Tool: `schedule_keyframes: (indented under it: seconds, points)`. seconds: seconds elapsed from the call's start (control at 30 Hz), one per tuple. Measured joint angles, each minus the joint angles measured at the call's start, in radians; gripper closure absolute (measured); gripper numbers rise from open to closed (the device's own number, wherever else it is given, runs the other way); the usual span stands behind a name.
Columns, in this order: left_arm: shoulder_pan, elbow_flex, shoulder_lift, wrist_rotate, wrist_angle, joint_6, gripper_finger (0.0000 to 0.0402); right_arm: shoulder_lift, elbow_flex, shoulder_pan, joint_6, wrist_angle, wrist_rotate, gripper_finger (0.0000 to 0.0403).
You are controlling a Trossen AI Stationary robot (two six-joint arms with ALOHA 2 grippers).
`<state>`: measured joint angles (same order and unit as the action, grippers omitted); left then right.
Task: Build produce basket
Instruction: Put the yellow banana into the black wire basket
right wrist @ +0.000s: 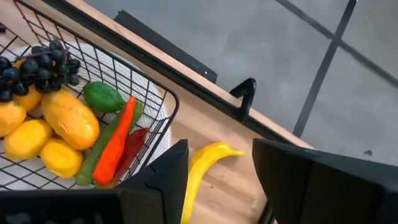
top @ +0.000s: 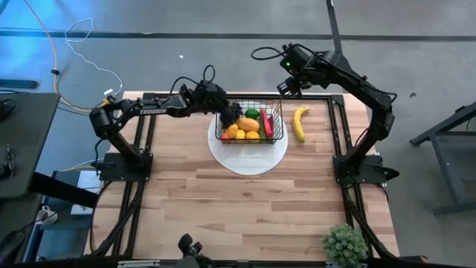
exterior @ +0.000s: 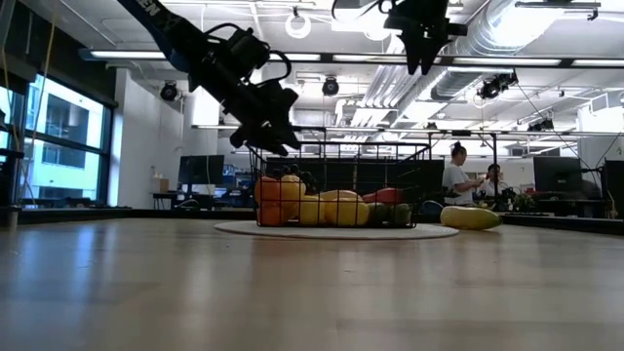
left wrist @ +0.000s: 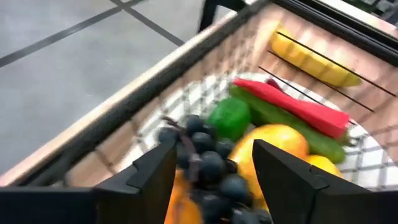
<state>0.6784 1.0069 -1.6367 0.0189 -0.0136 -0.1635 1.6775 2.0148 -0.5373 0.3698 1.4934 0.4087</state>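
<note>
Tool, left (top: 227,115): over the basket's left end, fingers (left wrist: 149,177) parted, nothing between them; grapes lie just under the gap.
Tool, right (top: 288,83): raised above the tabletop's far edge, beyond the basket's right end; fingers (right wrist: 165,180) apart and holding nothing, with the banana showing below the gap.
Grapes (left wrist: 208,162): dark bunch lying on the fruit at the basket's left end.
Basket (top: 277,126): black wire mesh, standing on the round white plate (top: 249,160).
Inside the basket: orange mangoes (right wrist: 69,118) and lemons (right wrist: 25,138) toward the left, a green pepper (right wrist: 103,96), then a carrot (right wrist: 115,146), a long green pepper and a red pepper (left wrist: 298,102) lying side by side toward the right.
Banana (top: 300,123): yellow, flat on the tabletop (top: 223,208), just right of the basket, outside it.
Potted plant (top: 344,244): spiky green, at the tabletop's near right corner, well apart from the basket.
</note>
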Motion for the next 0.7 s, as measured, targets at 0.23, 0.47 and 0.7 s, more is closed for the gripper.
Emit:
schedule_keyframes:
  seconds: [0.23,0.47,0.7]
  points:
    - [0.060,0.033,0.004,0.092,-0.006,0.012,0.0199,0.000,0.000,0.000,0.083,0.039,-0.001,0.0242]
    - [0.108,0.146,0.004,0.198,-0.006,0.111,0.0199,0.000,0.000,0.001,0.130,0.061,-0.001,0.0242]
    - [0.153,0.267,0.005,0.197,0.006,0.253,0.0199,0.000,0.000,0.003,0.217,0.079,-0.001,0.0227]
